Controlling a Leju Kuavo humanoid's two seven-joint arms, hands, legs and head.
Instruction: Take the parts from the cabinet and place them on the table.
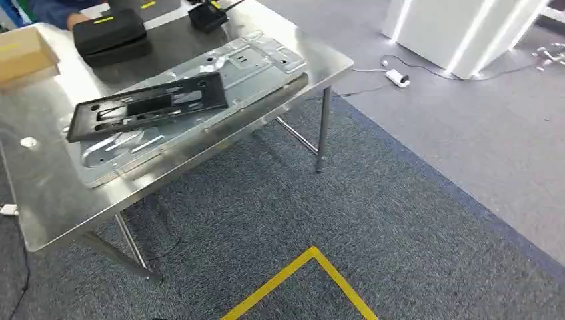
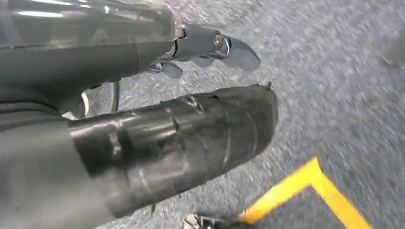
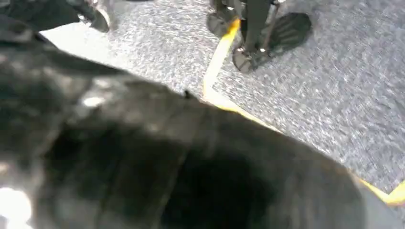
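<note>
Both hands' fingers unclear; one black frame (image 1: 150,105) lies on one silver plate (image 1: 200,100).

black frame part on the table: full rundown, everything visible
The black frame part is a flat, elongated rectangular panel, matte, plastic-looking, with long slots and small holes cut through. It lies flat, angled across the steel table, resting on top of a larger silver sheet-metal panel and covering its nearer end. No hand touches it; it looks intact.

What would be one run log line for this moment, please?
black part on silver plate | both on table | left hand over carpet, holds nothing | right hand blurred, unclear
</note>
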